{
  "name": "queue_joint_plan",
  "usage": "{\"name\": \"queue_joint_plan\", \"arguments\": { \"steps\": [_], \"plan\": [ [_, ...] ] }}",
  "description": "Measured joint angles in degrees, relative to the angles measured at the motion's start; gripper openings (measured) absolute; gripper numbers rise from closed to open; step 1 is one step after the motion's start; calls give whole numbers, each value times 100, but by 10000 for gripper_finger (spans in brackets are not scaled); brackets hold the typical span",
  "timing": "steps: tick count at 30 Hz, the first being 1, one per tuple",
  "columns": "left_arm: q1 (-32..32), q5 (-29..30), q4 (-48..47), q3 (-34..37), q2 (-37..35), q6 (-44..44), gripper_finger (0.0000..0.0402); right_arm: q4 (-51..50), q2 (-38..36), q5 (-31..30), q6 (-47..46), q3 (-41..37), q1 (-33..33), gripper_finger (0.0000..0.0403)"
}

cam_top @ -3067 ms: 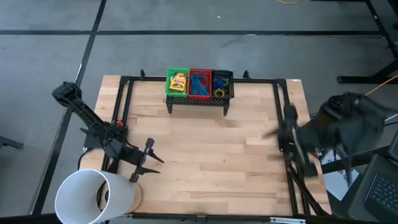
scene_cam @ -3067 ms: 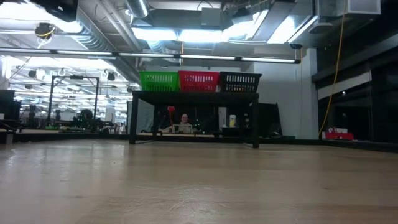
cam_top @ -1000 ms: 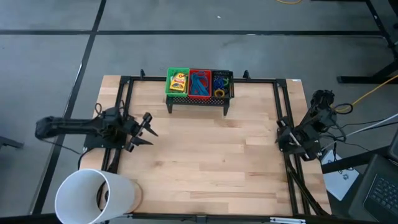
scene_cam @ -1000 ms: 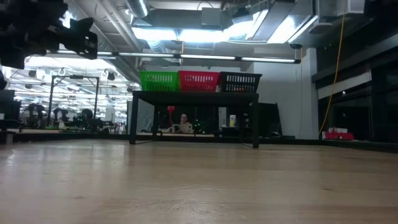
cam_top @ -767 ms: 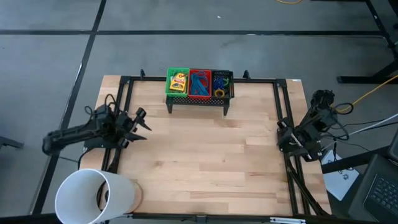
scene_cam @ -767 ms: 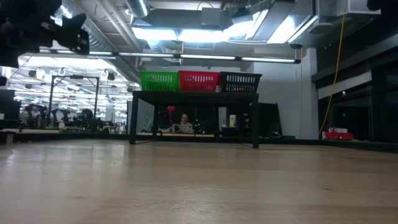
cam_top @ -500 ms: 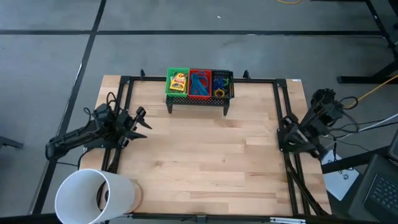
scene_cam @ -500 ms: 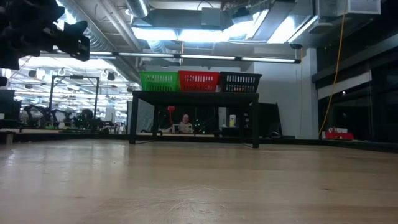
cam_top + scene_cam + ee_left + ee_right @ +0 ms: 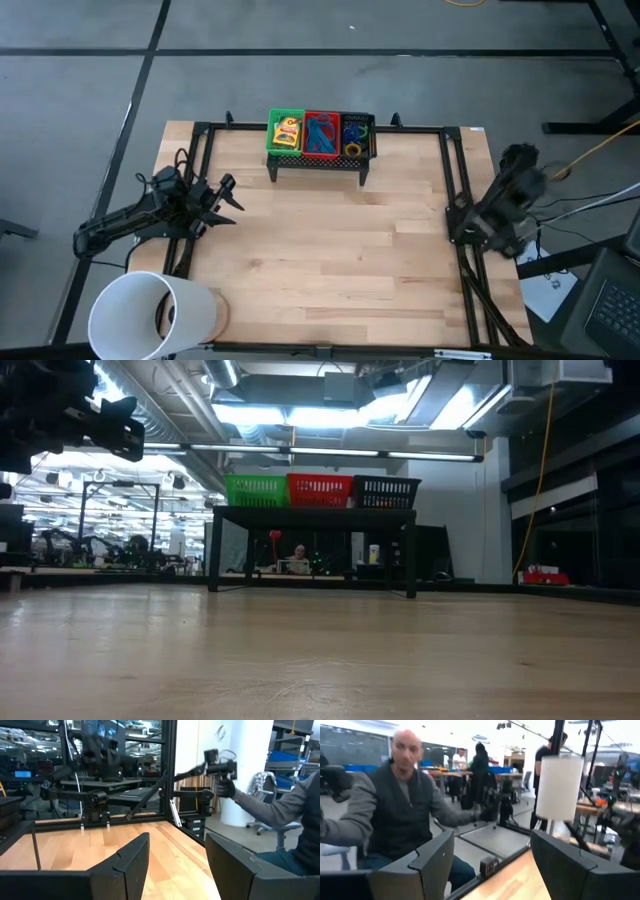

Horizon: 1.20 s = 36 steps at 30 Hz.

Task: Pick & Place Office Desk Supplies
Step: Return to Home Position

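Observation:
The supplies lie in three mesh trays on a black stand (image 9: 320, 160) at the table's far edge. A yellow crayon box (image 9: 287, 131) lies in the green tray, a blue cord bundle (image 9: 320, 136) in the red tray, and rubber-band rings (image 9: 355, 135) in the black tray. My left gripper (image 9: 228, 195) is open and empty above the table's left side, its fingers pointing toward the right edge; it also shows in the left wrist view (image 9: 177, 865). My right gripper (image 9: 492, 870) is open and empty, and its arm (image 9: 500, 205) is folded at the table's right rail.
A big white cylinder (image 9: 150, 315) stands at the near left corner. A black frame (image 9: 450, 180) runs round the wooden table (image 9: 330, 250). A person in a grey sleeve (image 9: 280, 805) sits beyond the right edge and also shows in the right wrist view (image 9: 395, 815).
My left gripper has drawn back a little toward the table's left and far edges, its arm swinging from one slant to the other. It stays open and empty. My right arm has come down and turned at the right rail. The supplies have not moved.

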State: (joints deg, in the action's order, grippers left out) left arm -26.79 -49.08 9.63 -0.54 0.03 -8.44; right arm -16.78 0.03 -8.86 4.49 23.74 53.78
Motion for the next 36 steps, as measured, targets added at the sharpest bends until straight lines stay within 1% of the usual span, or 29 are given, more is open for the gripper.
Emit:
{"name": "queue_joint_plan", "arguments": {
  "steps": [2,5,10,14,17,20,24,26,28,29,33,36],
  "plan": [
    [0,-18,2,0,0,1,192,756,-2,-25,0,-652,0,263],
    [0,-101,29,0,0,1,193,1496,-2,-34,-86,-1334,-2,263],
    [0,-199,25,0,0,-38,192,2714,-5,426,-85,-2255,-1,263],
    [0,-199,-52,0,0,3,189,2750,-8,649,-193,-2285,-1,263],
    [0,-177,-256,0,0,167,191,2624,-7,992,-167,-2281,5,263],
    [0,-15,-358,0,0,205,193,2503,-7,992,-360,-2281,4,263],
    [0,46,-254,0,0,312,193,1890,-5,665,-448,-2279,0,263],
    [0,48,-164,0,0,236,191,1806,5,405,-674,-2279,-2,263],
    [0,50,-35,0,0,93,190,1838,82,249,-685,-2279,-8,263],
    [0,49,8,0,0,36,190,1831,88,184,-588,-2279,-17,263],
    [4,51,-72,0,0,21,189,1850,123,181,569,-2279,-136,263],
    [4,64,-86,0,0,151,189,1866,305,-49,1012,-2279,-382,263]
  ]
}}
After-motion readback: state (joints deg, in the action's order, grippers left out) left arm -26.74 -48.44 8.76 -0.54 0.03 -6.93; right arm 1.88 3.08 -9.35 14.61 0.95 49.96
